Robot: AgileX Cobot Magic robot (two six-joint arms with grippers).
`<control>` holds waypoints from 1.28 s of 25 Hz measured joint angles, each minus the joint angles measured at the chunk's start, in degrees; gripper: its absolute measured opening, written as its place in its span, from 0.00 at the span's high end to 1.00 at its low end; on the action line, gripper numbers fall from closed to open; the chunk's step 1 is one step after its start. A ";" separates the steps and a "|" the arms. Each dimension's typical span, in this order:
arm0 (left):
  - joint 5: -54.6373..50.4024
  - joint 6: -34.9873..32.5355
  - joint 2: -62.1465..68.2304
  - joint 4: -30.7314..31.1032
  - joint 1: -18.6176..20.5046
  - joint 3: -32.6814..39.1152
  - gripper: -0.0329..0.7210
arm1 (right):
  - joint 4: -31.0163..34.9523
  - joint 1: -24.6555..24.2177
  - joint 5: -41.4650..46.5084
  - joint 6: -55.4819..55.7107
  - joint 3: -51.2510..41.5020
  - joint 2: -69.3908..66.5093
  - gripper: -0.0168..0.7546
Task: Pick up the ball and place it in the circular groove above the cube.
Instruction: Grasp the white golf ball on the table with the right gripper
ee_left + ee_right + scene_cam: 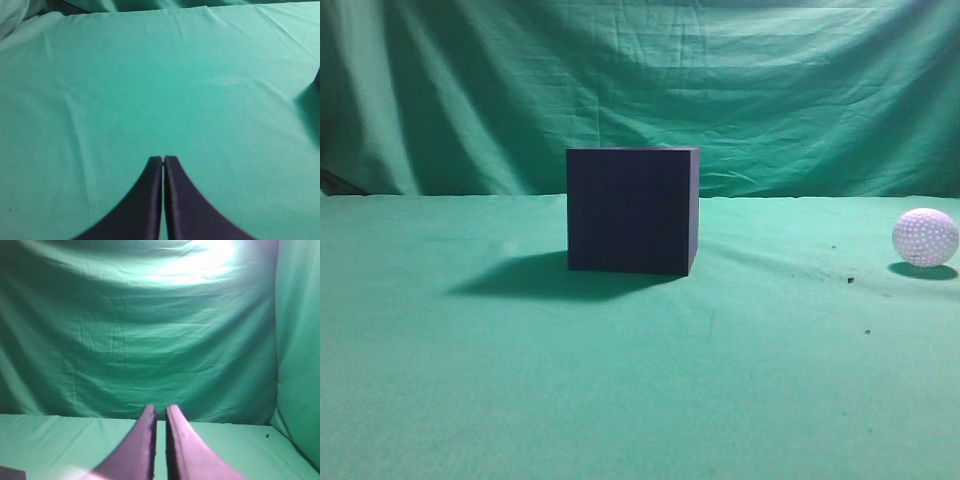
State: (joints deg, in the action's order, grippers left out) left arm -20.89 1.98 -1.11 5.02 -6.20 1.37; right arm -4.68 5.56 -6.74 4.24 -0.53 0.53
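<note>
Green-draped bench (620,400), green backdrop (770,90) behind. Cube (632,210) near centre, flat on the cloth, one corner edge turned slightly toward the exterior camera; top face at eye level, so no groove visible from here. Ball (925,237) far right on the bench, well apart from the cube, resting free on the cloth, shadow just under it. A few dark specks on the cloth between the two.

Neither arm visible in the exterior view. Left tool (163,159): jaws pressed together, nothing between them, hanging over bare cloth; only a dark sliver and shadow at the right edge of that view, likely the cube. Right tool (160,408): jaws nearly together with a thin slit, empty, aimed level at the backdrop rather than down; a dark corner (12,472) at lower left, probably the cube's top. Ball not in either wrist view.

Left arm still, right arm already moving, ball not yet picked up. Ball on the right side, so right arm the likely picker. Needs opening, then tipping down toward the ball. Round, loose ball: apt to roll if nudged off-centre.
</note>
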 joint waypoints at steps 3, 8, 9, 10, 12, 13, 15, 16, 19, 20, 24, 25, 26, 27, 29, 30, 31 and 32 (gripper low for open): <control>0.00 0.00 0.00 0.00 0.00 0.00 0.96 | 0.00 0.00 4.57 0.13 5.12 -2.90 0.91; 0.00 0.00 0.00 0.00 0.00 0.00 0.96 | 3.02 0.00 20.30 4.23 14.84 -16.28 0.91; 0.00 0.00 0.00 0.00 0.00 0.00 0.96 | 3.56 0.00 23.37 5.26 16.26 -19.69 0.91; 0.00 0.00 0.00 0.00 0.00 0.00 0.96 | 3.72 0.00 25.09 5.77 17.13 -23.10 0.91; 0.00 0.00 0.00 0.00 0.00 0.00 0.96 | 3.83 0.00 25.06 6.13 18.00 -28.56 0.91; 0.00 0.00 0.00 0.00 0.00 0.00 0.96 | 3.96 0.00 24.41 6.24 18.13 -31.01 0.91; 0.00 0.00 0.00 0.00 0.00 0.00 0.96 | 4.23 0.00 24.11 6.34 18.63 -34.62 0.91; 0.00 0.00 0.00 0.00 0.00 0.00 0.96 | 4.29 0.04 24.11 6.34 18.89 -35.81 0.91; 0.00 0.00 0.00 0.00 0.00 0.00 0.96 | 4.71 1.23 26.34 3.65 20.74 -39.66 0.91; 0.00 0.00 0.00 0.00 0.00 0.00 0.96 | 4.76 1.83 27.91 2.03 21.59 -41.35 0.91; 0.00 0.00 0.00 0.00 0.00 0.00 0.96 | 4.88 5.19 36.37 -2.86 26.24 -49.83 0.91; 0.00 0.00 0.00 0.00 0.00 0.00 0.96 | 4.88 6.39 38.07 -3.71 27.99 -52.33 0.91; 0.00 0.00 0.00 0.00 0.00 0.00 0.96 | 4.88 8.16 39.68 -4.63 29.78 -54.32 0.91; 0.00 0.00 0.00 0.00 0.00 0.00 0.96 | 4.88 10.12 40.64 -5.18 31.40 -56.55 0.91; 0.00 0.00 0.00 0.00 0.00 0.00 0.96 | 4.88 13.63 40.93 -5.86 34.00 -60.62 0.91; 0.00 0.00 0.00 0.00 0.00 0.00 0.96 | 4.88 15.06 40.93 -6.07 35.38 -62.31 0.91; 0.00 0.00 0.00 0.00 0.00 0.00 0.96 | 4.88 15.86 41.30 -6.07 36.64 -64.43 0.91; 0.00 0.00 0.00 0.00 0.00 0.00 0.96 | 4.88 16.15 41.92 -5.84 38.38 -66.60 0.91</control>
State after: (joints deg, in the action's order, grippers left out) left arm -20.89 1.98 -1.11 5.02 -6.20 1.37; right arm 0.20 21.71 35.18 -1.60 37.85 -66.07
